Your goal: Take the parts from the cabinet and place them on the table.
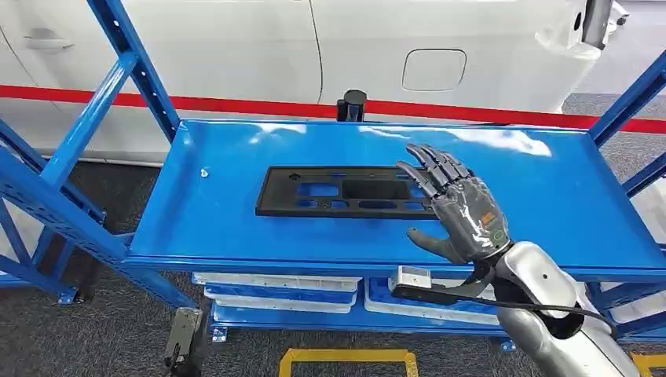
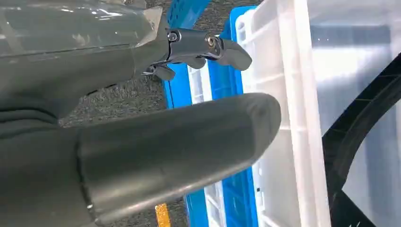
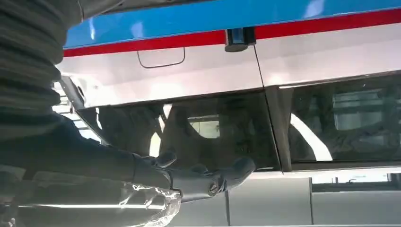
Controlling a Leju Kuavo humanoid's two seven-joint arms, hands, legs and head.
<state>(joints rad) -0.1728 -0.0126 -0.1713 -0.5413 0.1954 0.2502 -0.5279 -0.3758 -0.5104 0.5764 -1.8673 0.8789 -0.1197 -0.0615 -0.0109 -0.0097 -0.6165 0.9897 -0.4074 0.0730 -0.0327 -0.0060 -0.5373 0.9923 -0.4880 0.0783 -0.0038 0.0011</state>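
Part: a flat black rectangular plastic panel (image 1: pixel 345 192), pierced by several cut-out windows, lies flat near the middle of the glossy blue metal shelf (image 1: pixel 236 212) of the rack, its long side across the robot's view.

Handling, as judged: the panel looks thin, light and fairly stiff, though its narrow webs between cut-outs may flex if lifted by one end. The smooth plastic on a slick painted surface will likely slide rather than tip when nudged.

Where to take hold: the right-hand short edge, nearest the fingers, or the bar along a cut-out there, seems the best purchase; a pinch over the rim looks safer than a press from above.

Right hand: the grey many-fingered right hand (image 1: pixel 455 208) hovers over the panel's right end, fingers stretched out and spread, thumb out to the side, holding nothing. Whether the fingertips touch the panel cannot be told.

Left hand: the left hand (image 2: pixel 156 142) hangs low beside a translucent white plastic bin (image 2: pixel 293 118) on a blue lower tier; thumb and fingers stand apart with nothing between them.

Surroundings: white trays (image 1: pixel 275 289) sit on the tier under the shelf; a white car body with a red barrier tape stretched in front of it stands behind the rack.

Risk: a one-ended lift could let the panel swing or slip.
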